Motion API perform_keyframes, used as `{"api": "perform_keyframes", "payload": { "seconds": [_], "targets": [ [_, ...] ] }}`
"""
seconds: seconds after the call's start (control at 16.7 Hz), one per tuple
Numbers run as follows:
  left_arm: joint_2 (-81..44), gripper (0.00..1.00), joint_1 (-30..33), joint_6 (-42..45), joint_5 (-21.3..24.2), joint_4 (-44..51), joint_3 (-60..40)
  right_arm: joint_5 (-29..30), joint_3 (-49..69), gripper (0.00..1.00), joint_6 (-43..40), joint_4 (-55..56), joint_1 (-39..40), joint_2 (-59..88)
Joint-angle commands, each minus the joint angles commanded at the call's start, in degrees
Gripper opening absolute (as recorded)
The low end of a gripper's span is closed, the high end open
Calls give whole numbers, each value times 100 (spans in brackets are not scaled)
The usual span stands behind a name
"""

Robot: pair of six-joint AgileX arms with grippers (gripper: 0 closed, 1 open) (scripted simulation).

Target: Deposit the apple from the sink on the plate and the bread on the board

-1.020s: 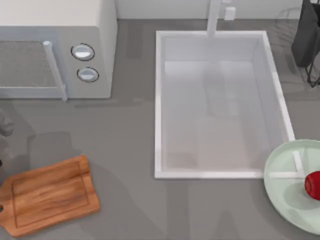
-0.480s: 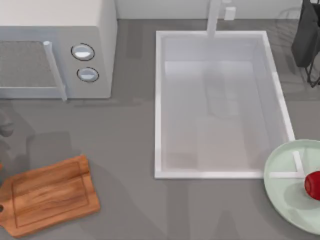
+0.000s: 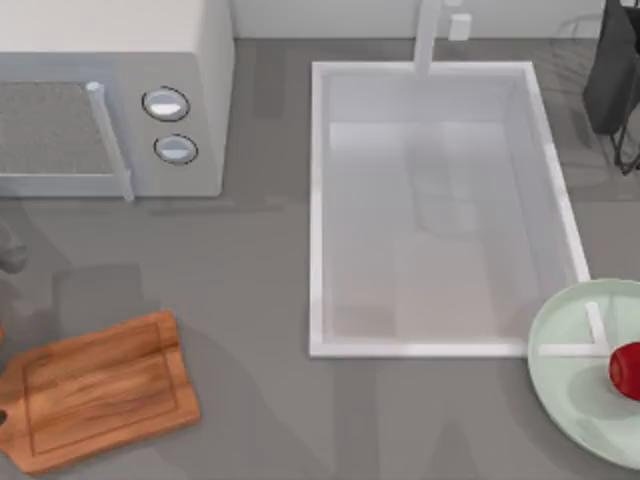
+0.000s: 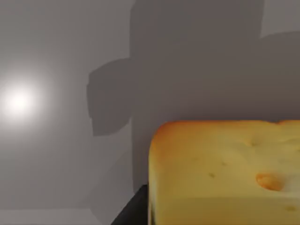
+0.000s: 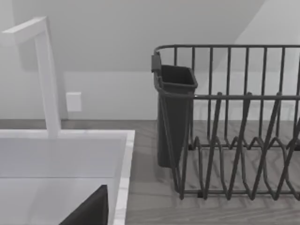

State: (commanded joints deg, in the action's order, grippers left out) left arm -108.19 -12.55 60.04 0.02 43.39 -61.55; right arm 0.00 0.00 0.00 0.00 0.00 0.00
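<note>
The golden bread (image 4: 225,173), with a browned crust and small holes, sits very close in the left wrist view. My left gripper (image 4: 138,210) is shut on it above the grey counter, where both cast a shadow. The wooden board (image 3: 98,390) lies at the table's front left. On the mint-green plate (image 3: 570,390) at the front right rests the red apple (image 3: 626,370), near the top view's right edge. The white sink (image 3: 318,210) fills the middle, its faucet (image 3: 428,35) at the back. My right gripper (image 5: 89,211) hovers near the sink's rim (image 5: 123,178), facing the faucet (image 5: 47,79).
A white microwave (image 3: 120,100) stands at the back left, its handle (image 3: 110,140) sticking forward. A dark wire dish rack (image 5: 234,122) with a cutlery cup (image 5: 174,117) stands right of the sink at the back right (image 3: 615,80). Bare grey counter (image 3: 250,300) separates the board from the sink.
A dark bit of my left arm at the top view's left edge has slipped out of the picture. The apple, plate and board have not moved.
</note>
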Motion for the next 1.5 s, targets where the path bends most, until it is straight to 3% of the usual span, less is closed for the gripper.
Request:
{"api": "perform_keyframes", "payload": {
  "seconds": [0.24,0.72,1.14,1.32,1.5],
  "targets": [
    [112,0,8,22,2,226,-207,0,0,100,0,0,0,0],
    [728,0,26,-7,-5,2119,-1313,0,0,100,0,0,0,0],
    [800,0,28,-68,-4,2214,-1404,0,0,100,0,0,0,0],
    [811,0,120,-587,-6,2221,-1361,0,0,100,0,0,0,0],
    [837,0,297,-1655,-8,2223,-1273,0,0,100,0,0,0,0]
  ]
}}
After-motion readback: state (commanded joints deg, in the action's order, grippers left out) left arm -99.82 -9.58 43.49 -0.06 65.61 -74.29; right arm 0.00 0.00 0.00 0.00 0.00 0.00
